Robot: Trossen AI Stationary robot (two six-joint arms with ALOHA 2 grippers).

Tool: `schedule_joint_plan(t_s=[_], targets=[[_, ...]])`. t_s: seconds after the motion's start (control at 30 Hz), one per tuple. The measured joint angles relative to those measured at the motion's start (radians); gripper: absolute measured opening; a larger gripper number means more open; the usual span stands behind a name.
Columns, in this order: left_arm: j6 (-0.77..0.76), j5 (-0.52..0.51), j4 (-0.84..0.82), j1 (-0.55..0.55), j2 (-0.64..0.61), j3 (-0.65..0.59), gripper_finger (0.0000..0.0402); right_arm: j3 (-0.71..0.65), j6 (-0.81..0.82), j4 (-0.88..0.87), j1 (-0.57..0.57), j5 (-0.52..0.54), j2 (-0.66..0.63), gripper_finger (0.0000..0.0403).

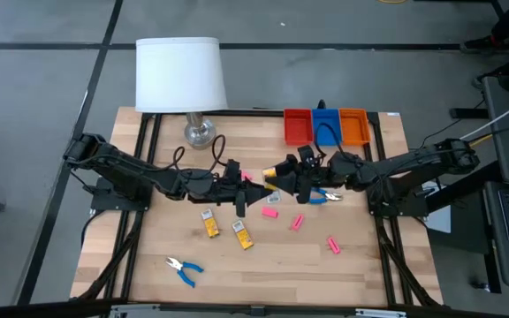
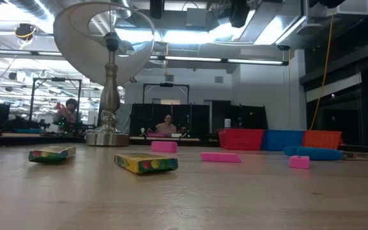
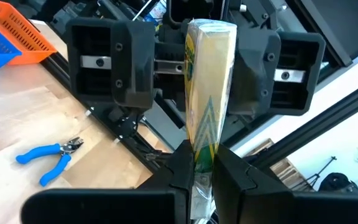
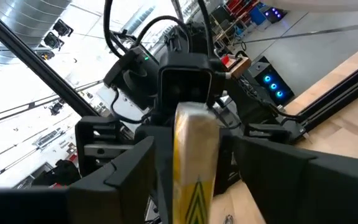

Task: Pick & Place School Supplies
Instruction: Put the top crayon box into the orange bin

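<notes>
My two grippers meet above the table's middle, in front of the trays. My left gripper [image 3: 204, 165] is shut on a yellow crayon box [image 1: 281, 169]. My right gripper [image 4: 194, 155] faces it, open, with its fingers [image 3: 129, 62] standing on either side of the box's far end. Two more yellow boxes [image 1: 208, 223] [image 1: 242, 234] lie flat on the table near the front. Several pink blocks [image 1: 271, 212] [image 1: 334, 245] lie scattered. One pair of blue-handled pliers [image 1: 330, 196] lies under the right arm. Another pair [image 1: 184, 270] lies near the front left. My left gripper pinches the yellow box by its near end [image 3: 202, 146] between the two fingers, coming level from the table's left. The box stands on edge between the fingers and sticks out toward the right gripper. It is lifted clear of the table.
Red [image 1: 297, 125], blue [image 1: 325, 132] and orange [image 1: 353, 125] trays stand side by side at the far edge. A white-shaded lamp [image 1: 179, 75] stands at the far left. Black cables on my left arm loop near the lamp's base. People sit in the room beyond the table.
</notes>
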Motion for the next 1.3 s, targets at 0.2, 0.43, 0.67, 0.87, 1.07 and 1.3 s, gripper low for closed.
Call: schedule_joint_plan(t_s=[0.2,0.43,0.67,0.87,1.07,1.3], targets=[[0.009,0.012,-0.005,0.007,0.000,0.000,0.0027,0.000,-0.004,-0.001,-0.002,-0.007,0.000,0.0136],[0.028,0.032,-0.010,0.017,0.000,0.000,0.0038,0.000,-0.023,-0.006,-0.002,-0.019,-0.001,0.0035],[0.084,0.124,-0.017,0.019,-0.013,0.000,0.0071,0.000,-0.042,-0.004,-0.003,-0.026,-0.006,0.0036],[0.104,0.155,-0.210,-0.030,-0.105,0.000,0.0096,0.001,-0.060,-0.041,-0.037,-0.011,-0.051,0.0036],[-0.008,-0.073,-0.680,-0.161,-0.225,0.000,0.0107,0.000,-0.022,-0.497,-0.100,0.080,-0.179,0.0036],[-0.379,-0.415,-1.050,-0.411,-0.274,0.000,0.0098,-0.001,0.263,-1.297,-0.190,0.271,-0.431,0.0036]])
